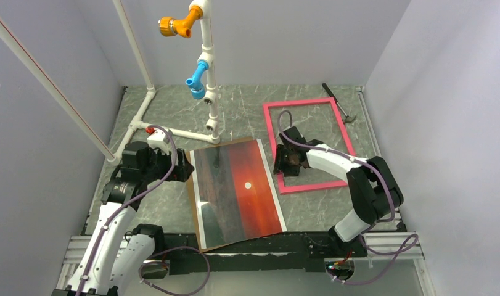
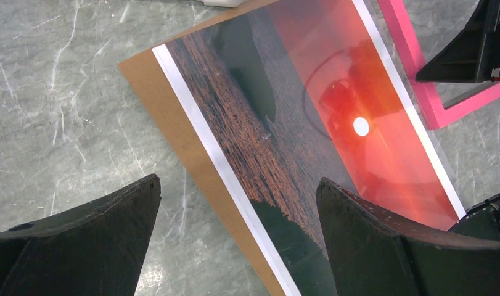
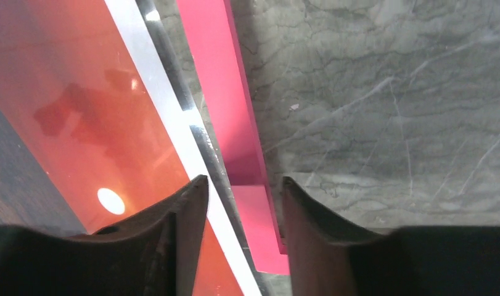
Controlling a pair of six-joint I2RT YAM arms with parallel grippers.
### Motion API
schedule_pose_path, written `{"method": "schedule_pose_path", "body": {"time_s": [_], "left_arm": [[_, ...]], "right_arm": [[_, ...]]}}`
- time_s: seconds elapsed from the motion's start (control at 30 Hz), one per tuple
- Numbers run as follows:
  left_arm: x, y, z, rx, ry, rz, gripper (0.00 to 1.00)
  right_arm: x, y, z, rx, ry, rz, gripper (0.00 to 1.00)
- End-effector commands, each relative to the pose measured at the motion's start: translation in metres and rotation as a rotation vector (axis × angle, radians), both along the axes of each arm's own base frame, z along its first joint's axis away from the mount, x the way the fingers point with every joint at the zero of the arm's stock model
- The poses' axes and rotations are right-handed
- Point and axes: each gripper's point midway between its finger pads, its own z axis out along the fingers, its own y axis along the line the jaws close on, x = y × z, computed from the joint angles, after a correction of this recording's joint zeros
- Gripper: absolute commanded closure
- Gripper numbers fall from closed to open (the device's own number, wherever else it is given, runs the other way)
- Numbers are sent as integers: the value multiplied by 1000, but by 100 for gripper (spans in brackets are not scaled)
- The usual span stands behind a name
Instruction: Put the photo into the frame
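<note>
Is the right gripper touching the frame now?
Cannot tell. In the right wrist view the right gripper straddles the frame rail, but its height above is unclear.

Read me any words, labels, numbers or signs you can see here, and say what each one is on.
None can be read: the glossy sunset photo, the thin pink-red rectangular frame, the brown hardboard panel and the white pipe stand with orange and blue fittings show no lettering in any view.
</note>
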Motion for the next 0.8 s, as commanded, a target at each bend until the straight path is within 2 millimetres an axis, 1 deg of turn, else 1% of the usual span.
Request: {"method": "schedule_pose_path", "body": {"time_s": [0.0, 0.03, 0.07, 0.2, 0.3, 0.4, 0.5, 0.57, 0.63, 0.7, 0.77], "left_arm": [[1, 0, 8, 4, -28, 2, 1], [1, -1, 8, 5, -27, 0, 1], [1, -1, 7, 7, -26, -2, 1], [0, -2, 7, 10, -24, -5, 1], [-1, -2, 8, 14, -27, -3, 1], [-2, -3, 8, 19, -31, -5, 1], [-3, -4, 8, 23, -34, -5, 1], [-3, -4, 8, 26, -35, -6, 1], [-3, -5, 8, 28, -36, -7, 1], [-3, -5, 9, 28, -35, -6, 1], [-3, -4, 9, 29, -36, -3, 1]], "right_arm": [[28, 9, 23, 13, -103, 19, 42], [32, 7, 25, -7, -115, 20, 38], [35, 6, 26, -22, -121, 25, 36], [53, 4, 27, -91, -131, 42, 36], [70, 7, 27, -126, -139, 54, 39], [82, 11, 19, -152, -123, 64, 41], [94, 15, 13, -169, -114, 72, 47], [99, 16, 9, -183, -110, 73, 51], [104, 16, 5, -196, -108, 75, 51], [106, 18, 0, -197, -100, 85, 52], [107, 21, -4, -183, -91, 96, 56]]}}
